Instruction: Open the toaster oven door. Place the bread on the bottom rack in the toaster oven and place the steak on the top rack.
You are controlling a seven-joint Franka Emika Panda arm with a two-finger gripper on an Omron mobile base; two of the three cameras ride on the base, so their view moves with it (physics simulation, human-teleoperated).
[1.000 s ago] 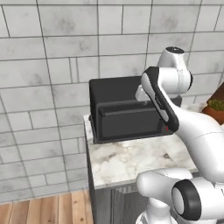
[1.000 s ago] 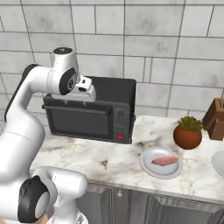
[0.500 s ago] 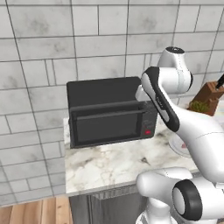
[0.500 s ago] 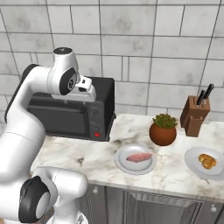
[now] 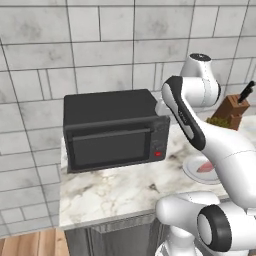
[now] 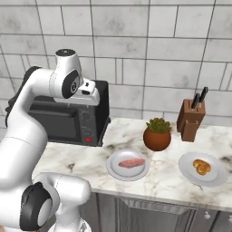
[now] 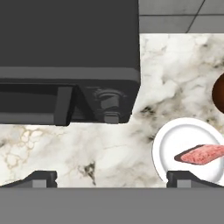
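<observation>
My end effector (image 7: 112,179), fingers spread and empty, hangs at frame bottom above the worktop (image 7: 109,144). Beyond, the toaster oven (image 5: 115,130) has shifted leftward as my base drove; its door (image 5: 111,147) remains closed, steak (image 6: 132,162) and bread (image 6: 201,166) unplaced.

1. I see a marble counter (image 6: 154,172) against the tiled wall.
2. The toaster oven (image 5: 115,130) sits at its left end, door closed.
3. Right of it stand a potted plant (image 6: 157,134) and a knife block (image 6: 191,120).
4. Two white plates rest nearer the front: one (image 6: 128,165) bearing the steak (image 6: 131,162), the other (image 6: 201,169) bearing the bread (image 6: 201,166).
</observation>
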